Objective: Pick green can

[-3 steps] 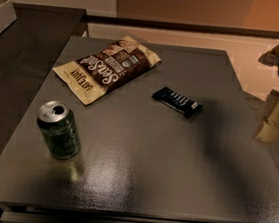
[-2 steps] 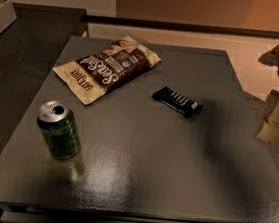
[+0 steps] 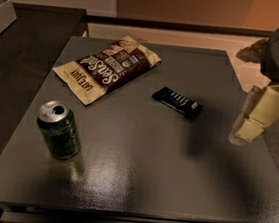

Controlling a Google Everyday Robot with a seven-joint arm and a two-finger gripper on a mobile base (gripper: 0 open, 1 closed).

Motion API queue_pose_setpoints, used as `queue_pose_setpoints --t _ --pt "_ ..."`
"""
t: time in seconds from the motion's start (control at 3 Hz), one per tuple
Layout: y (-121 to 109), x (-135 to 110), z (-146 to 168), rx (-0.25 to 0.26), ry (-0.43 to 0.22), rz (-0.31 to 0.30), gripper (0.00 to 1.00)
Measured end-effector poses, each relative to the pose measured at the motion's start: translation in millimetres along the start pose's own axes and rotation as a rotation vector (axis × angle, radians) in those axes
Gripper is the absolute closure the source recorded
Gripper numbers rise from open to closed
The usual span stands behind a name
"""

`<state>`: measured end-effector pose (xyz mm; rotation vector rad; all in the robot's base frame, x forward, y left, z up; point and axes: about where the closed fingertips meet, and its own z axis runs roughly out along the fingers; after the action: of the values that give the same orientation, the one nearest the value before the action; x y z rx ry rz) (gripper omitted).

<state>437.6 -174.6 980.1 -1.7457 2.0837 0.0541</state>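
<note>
The green can point(image 3: 60, 130) stands upright at the front left of the dark table point(image 3: 136, 183). It is dark green with pale markings and a silver top with a dark mouth hole. My gripper point(image 3: 247, 131) hangs at the right edge of the table, pale and pointing down, far to the right of the can and apart from it. Nothing shows in the gripper. It casts a shadow on the table to its left.
A flat dark blue candy bar point(image 3: 177, 101) lies right of the table's middle. A brown and cream snack bag point(image 3: 107, 67) lies at the back left. A dark counter point(image 3: 22, 35) adjoins the table on the left. Pale floor lies beyond the right edge.
My gripper has moved a little to the left, in over the table's right edge. The can, candy bar and bag have not moved.
</note>
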Motion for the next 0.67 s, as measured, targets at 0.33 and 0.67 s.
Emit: queue_pose_setpoints --t 0.33,0.67 --pt "14 -49 15 -0.027 -0.109 -0.067 0.0" --pt "25 -82 31 -0.041 -0.165 -0.107 0.0"
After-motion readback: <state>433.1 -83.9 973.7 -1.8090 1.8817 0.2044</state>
